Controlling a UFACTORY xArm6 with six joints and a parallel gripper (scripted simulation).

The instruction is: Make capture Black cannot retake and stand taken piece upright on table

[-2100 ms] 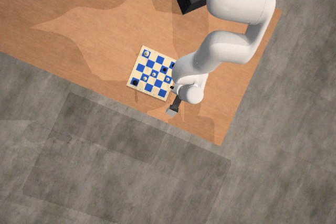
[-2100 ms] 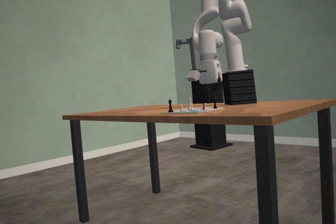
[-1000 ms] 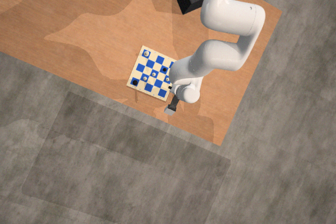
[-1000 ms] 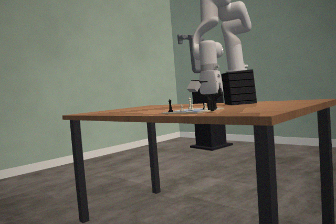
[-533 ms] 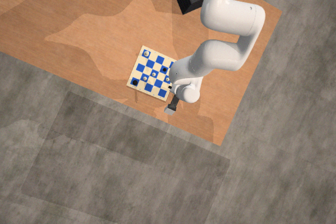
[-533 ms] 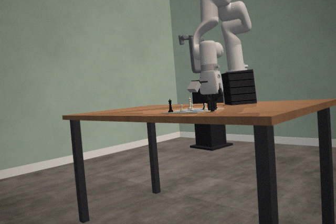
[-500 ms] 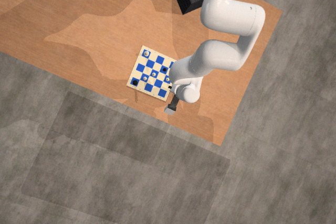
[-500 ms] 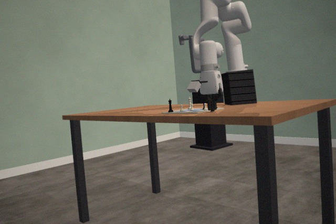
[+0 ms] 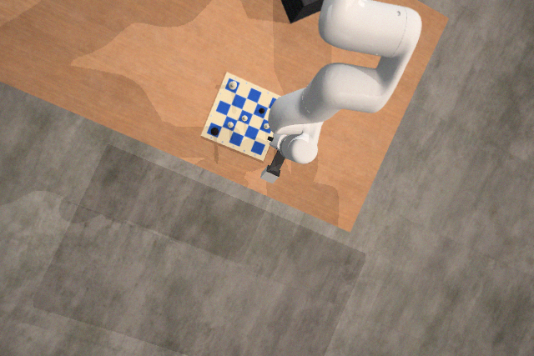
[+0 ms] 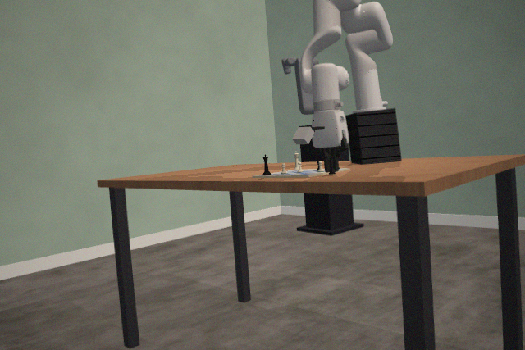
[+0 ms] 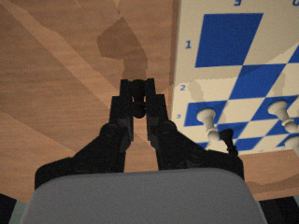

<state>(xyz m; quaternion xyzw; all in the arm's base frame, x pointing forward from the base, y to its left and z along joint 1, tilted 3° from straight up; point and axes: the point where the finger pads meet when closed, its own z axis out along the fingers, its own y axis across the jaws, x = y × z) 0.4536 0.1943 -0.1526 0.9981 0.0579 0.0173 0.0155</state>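
My gripper [image 11: 138,91] is shut on a small black piece with a round head, likely a pawn [image 11: 137,106]. It holds the piece upright over the bare wood just off the board's numbered edge, beside rank 2. In the side view the gripper [image 10: 331,165] is low, close to the table top; I cannot tell whether the piece touches it. The blue and cream board [image 9: 244,113] carries white pieces [image 9: 233,83] [image 9: 244,117] [image 9: 230,124] and black pieces [image 9: 260,109] [image 9: 214,131]. Two white pawns [image 11: 206,117] [image 11: 278,109] and a black piece [image 11: 227,137] stand near the gripper.
The arm's black base block [image 10: 372,136] stands at the back of the table. The table's front edge [image 9: 275,197] lies a short way beyond the gripper. A tall black piece [image 10: 266,165] stands at the board's near left corner.
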